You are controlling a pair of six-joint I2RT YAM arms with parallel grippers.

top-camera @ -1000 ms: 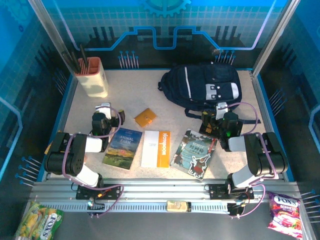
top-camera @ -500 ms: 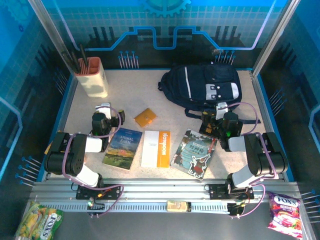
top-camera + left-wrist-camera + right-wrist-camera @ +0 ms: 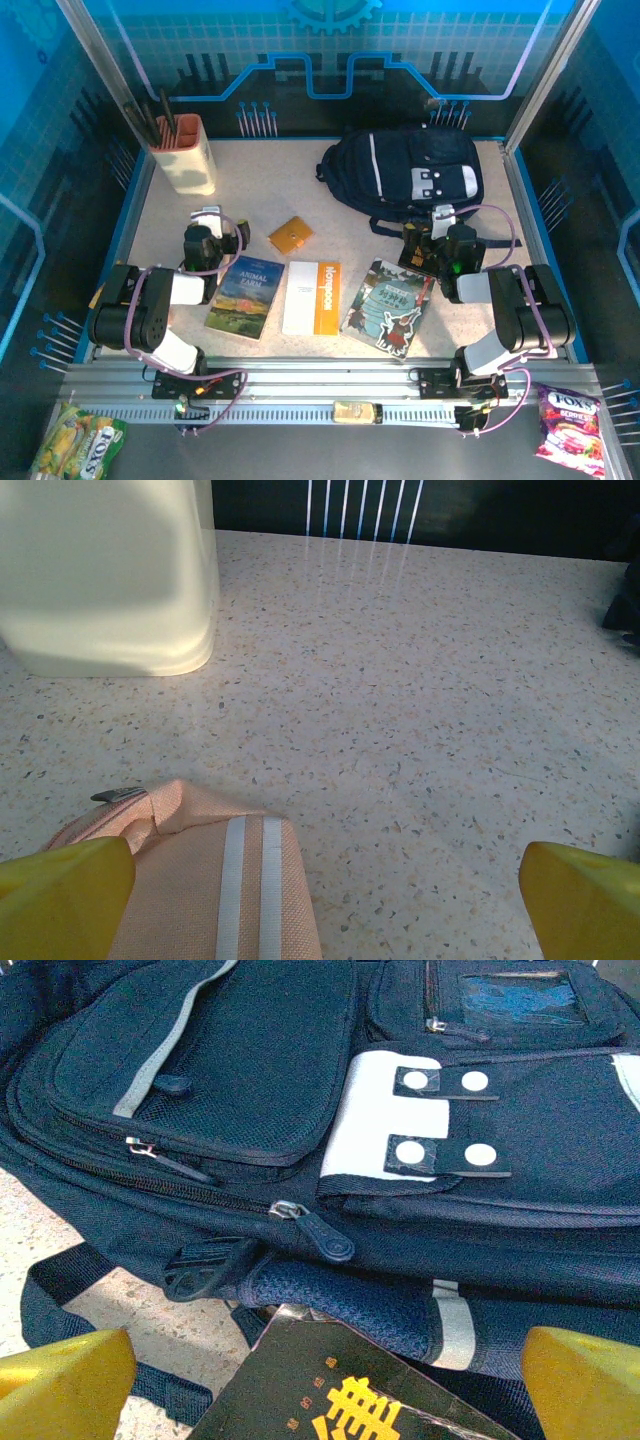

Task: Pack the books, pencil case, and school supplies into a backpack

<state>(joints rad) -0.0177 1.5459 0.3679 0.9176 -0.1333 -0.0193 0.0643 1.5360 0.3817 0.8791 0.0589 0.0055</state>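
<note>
At the upper right of the overhead frame, the large navy-blue fabric backpack (image 3: 405,170) lies crosswise just beyond the right jaws, wide and empty; the left jaws, equally wide, sit farther off.

The table (image 3: 300,190) is lit evenly from above; a blue cast is given by the surrounding panels (image 3: 60,80). Glare streaks are seen at its far edge in the left wrist view, where the yellow fingers (image 3: 60,900) are blurred.

Four books (image 3: 245,296), one backpack (image 3: 405,175), two candy bags (image 3: 570,417)
</note>
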